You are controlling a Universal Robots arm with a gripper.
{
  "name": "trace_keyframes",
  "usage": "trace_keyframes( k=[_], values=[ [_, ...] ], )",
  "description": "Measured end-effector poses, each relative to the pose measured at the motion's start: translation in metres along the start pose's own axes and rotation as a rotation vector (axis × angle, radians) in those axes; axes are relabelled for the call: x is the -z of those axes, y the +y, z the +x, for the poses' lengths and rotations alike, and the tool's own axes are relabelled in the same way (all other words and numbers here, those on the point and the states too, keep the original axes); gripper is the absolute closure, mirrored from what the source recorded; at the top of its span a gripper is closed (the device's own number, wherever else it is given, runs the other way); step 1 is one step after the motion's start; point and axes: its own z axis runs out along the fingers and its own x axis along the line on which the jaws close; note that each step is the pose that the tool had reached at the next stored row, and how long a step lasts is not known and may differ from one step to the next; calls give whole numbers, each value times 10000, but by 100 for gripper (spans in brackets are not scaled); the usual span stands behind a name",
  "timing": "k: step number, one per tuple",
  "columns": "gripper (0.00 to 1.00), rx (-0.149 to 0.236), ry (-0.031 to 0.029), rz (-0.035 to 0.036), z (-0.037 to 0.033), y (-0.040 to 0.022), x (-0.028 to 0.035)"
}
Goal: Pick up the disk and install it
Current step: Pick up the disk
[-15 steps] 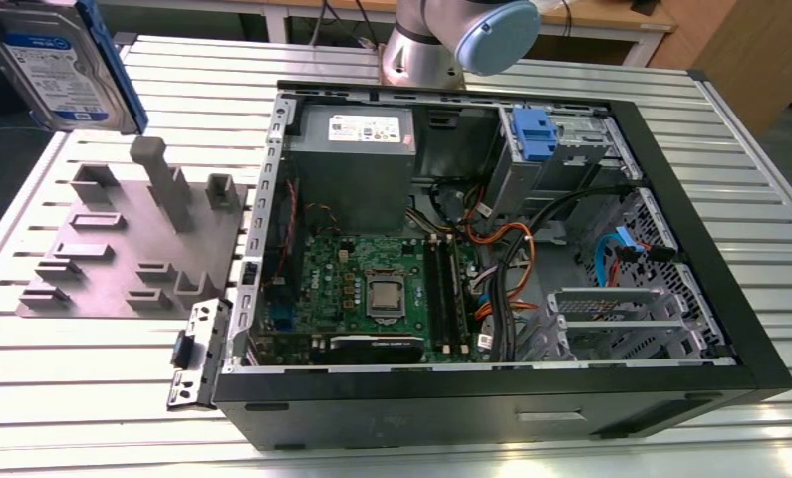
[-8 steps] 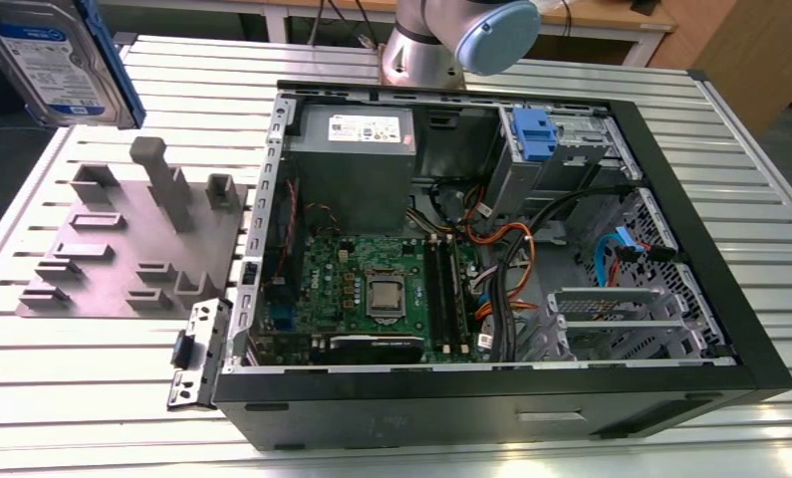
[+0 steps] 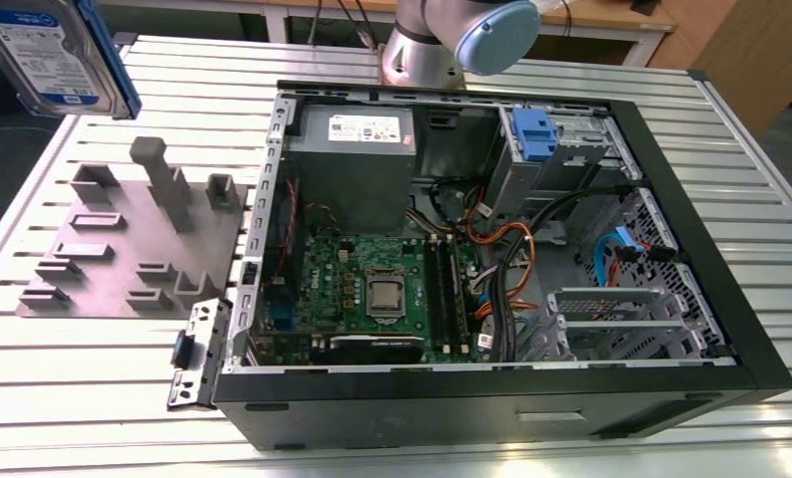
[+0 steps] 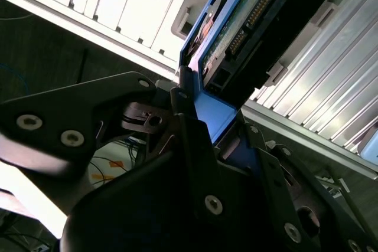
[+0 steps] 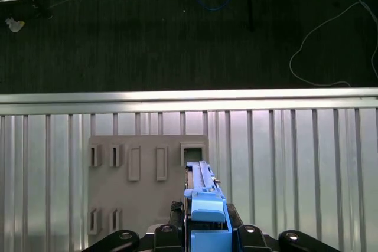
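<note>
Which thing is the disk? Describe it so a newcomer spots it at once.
Start at the open computer case on the slatted table, then go past the grey fixture plate to the exterior view's upper left. There the disk is held in the air by the gripper. It is flat, with a white-and-blue label and a blue frame, unlike the bigger grey power-supply box.

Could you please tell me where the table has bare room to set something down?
Bare table slats lie between the grey holder plate and the edge nearest the exterior camera, and beside the computer case at the exterior view's right. Inside the case, boards and cables crowd everything. The disk hangs at that view's upper left.
</note>
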Motion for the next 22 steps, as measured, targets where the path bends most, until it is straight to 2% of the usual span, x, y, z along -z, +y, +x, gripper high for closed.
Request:
trace_keyframes(
  k=[11,18,22],
  values=[
    [64,0,0,0,-4,4,131],
    [64,0,0,0,-4,4,140],
    [64,0,0,1,-5,-18,140]
  ],
)
